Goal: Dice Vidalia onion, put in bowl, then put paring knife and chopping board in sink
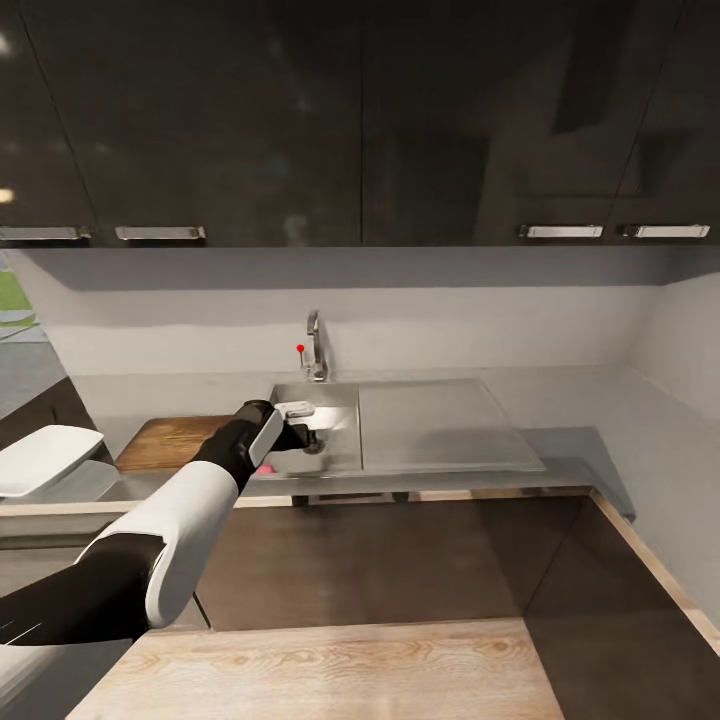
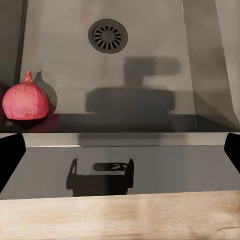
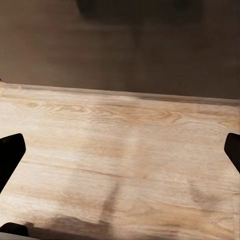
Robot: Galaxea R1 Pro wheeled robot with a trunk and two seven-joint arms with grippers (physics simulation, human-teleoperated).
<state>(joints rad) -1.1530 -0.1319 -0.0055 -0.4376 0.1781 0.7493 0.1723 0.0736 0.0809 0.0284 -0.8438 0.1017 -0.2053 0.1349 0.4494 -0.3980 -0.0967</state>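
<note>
left fingers: spread wide over sink | onion: seen inside sink | right fingers: spread wide above floor

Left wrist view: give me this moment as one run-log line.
phase: reaching into sink | left claw: open, above basin, holding nothing | onion: on basin floor, beside claw, untouched | chopping board: on countertop left of sink

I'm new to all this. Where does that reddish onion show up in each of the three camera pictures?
Head view: a pink sliver of the onion peeks out beside the left arm, at the sink's front edge.
Left wrist view: the whole onion sits on the basin floor near one wall.
Right wrist view: no onion here, just pale wood floor.
Shared landmark: the round drain, partly hidden in the head view.
</note>
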